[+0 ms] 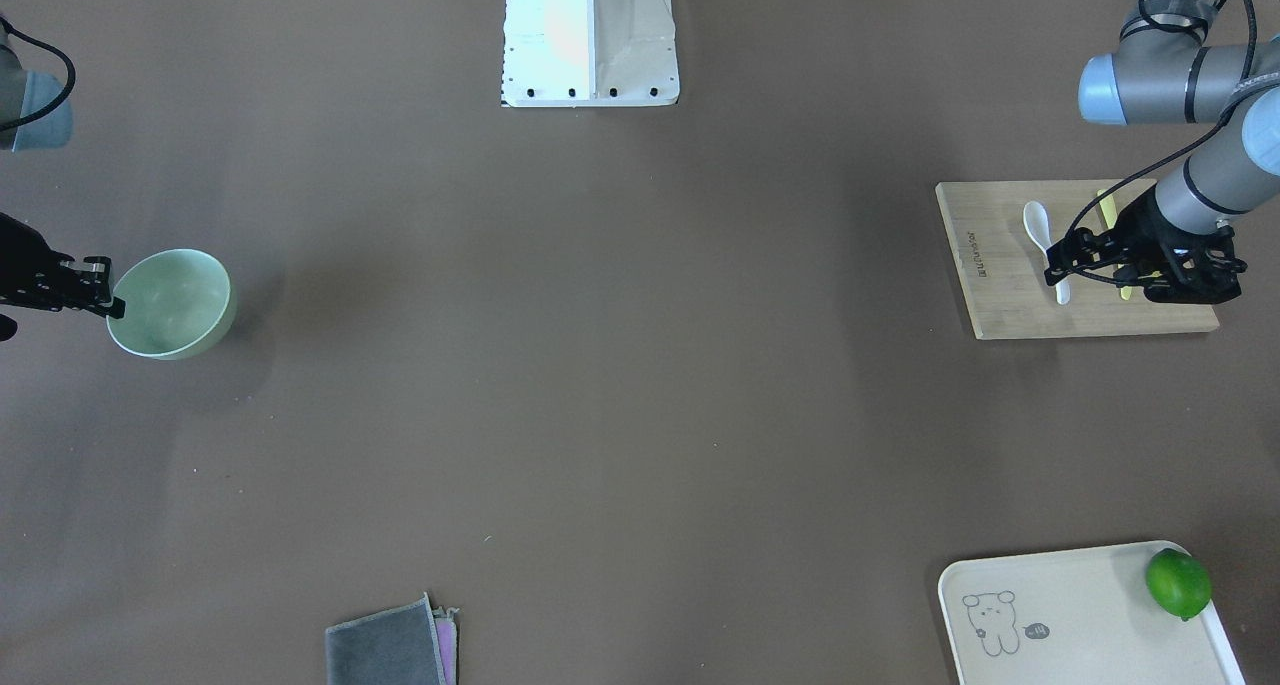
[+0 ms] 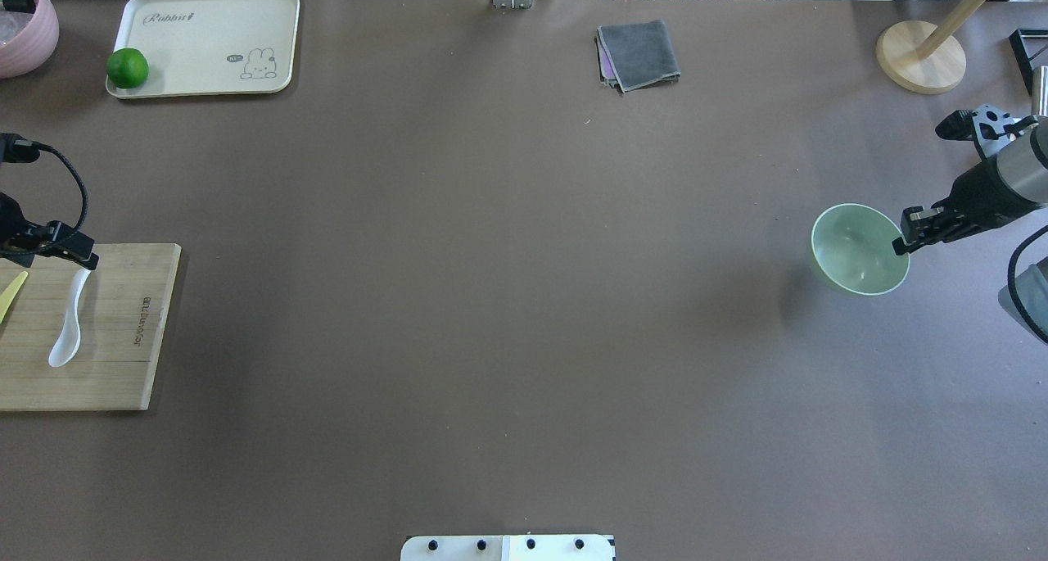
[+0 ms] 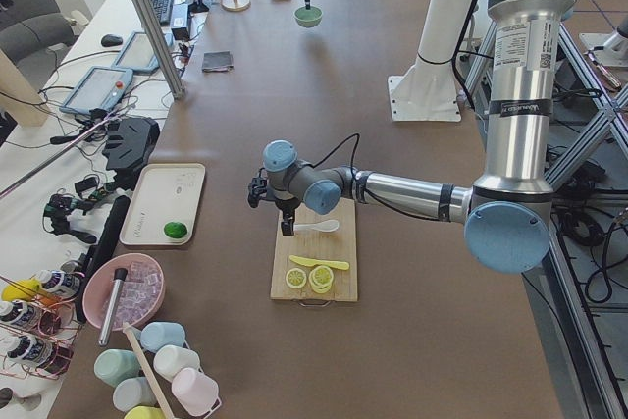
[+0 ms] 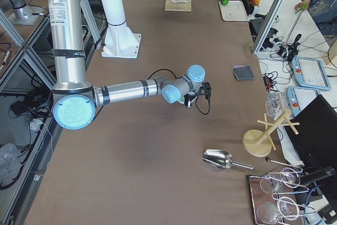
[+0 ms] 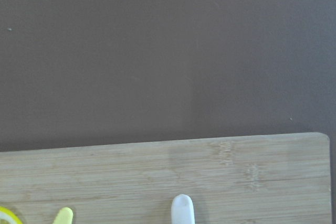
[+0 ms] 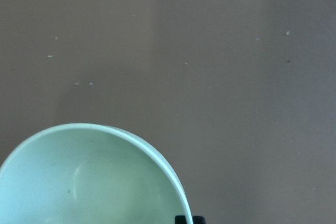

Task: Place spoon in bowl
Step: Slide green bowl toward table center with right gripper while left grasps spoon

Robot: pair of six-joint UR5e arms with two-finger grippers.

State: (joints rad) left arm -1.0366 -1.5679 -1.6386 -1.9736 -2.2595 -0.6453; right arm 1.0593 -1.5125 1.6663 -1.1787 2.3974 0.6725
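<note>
The white spoon lies flat on a bamboo cutting board; it also shows in the overhead view. My left gripper points down at the end of the spoon's handle, and its jaws look open. The left wrist view shows the handle tip and no fingers. The mint-green bowl is at the other end of the table. My right gripper is shut on the bowl's rim, and the bowl looks tilted. Two fingertips show at the rim in the right wrist view.
A yellow knife and lemon slices share the board. A cream tray holds a lime. A grey cloth, a wooden stand and a pink bowl stand at the table's far edge.
</note>
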